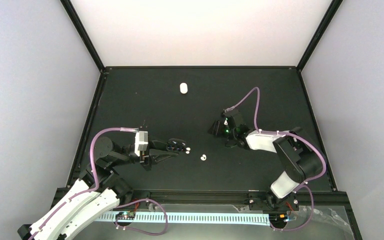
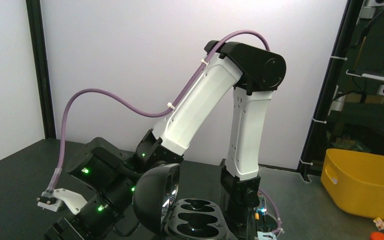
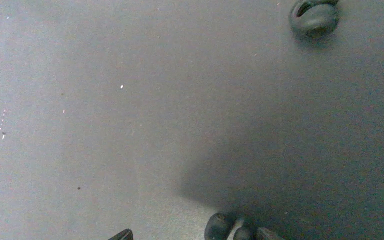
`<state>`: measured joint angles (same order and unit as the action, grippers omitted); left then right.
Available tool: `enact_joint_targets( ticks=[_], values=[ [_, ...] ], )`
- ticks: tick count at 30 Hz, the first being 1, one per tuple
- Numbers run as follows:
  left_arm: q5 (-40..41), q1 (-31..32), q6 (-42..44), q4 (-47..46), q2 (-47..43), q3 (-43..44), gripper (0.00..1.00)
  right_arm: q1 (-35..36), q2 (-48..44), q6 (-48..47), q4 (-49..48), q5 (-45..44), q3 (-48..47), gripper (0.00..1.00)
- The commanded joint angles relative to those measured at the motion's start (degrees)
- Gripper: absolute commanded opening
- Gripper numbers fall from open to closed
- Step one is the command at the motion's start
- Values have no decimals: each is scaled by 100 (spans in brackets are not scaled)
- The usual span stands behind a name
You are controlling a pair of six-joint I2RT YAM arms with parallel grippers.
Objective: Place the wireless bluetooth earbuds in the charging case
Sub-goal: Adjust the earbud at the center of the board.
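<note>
Black earbud (image 3: 219, 226) lies between the tips of the right claw (image 3: 195, 236), which is spread wide and holds nothing. A second black earbud (image 3: 314, 17) lies well apart. Left claw (image 1: 170, 148) clamps the open charging case (image 2: 195, 222), with a white earbud (image 1: 203, 157) near it. Black mat (image 1: 145, 100) runs to framed edges and white walls (image 1: 200, 30).

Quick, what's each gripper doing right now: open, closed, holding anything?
Left gripper: closed on the open black charging case.
Right gripper: open, holding nothing; a black earbud lies between its fingertips.
</note>
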<state>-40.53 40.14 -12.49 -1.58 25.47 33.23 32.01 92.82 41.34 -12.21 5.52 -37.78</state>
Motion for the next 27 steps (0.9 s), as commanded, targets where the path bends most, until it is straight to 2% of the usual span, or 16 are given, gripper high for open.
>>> enact_joint_targets(
  ticks=[1,5,13,18,21,27],
  values=[
    [-127,-39,49,9,5,122,1,113,-63,74,34,266,63,64],
    [-163,-37,44,-5,28,122,2,199,-196,29,217,371,54,64],
    [-173,-40,40,0,0,122,2,211,-1001,-563,1019,-124,-45,64],
    [-172,-42,55,16,-24,122,2,355,-726,-1209,1500,-23,-586,58],
    [-177,-45,54,28,-27,122,2,396,-468,-1297,1620,-21,-773,53],
    [-181,-44,58,43,-24,113,1,443,-91,-1350,1628,-34,-974,48]
  ],
)
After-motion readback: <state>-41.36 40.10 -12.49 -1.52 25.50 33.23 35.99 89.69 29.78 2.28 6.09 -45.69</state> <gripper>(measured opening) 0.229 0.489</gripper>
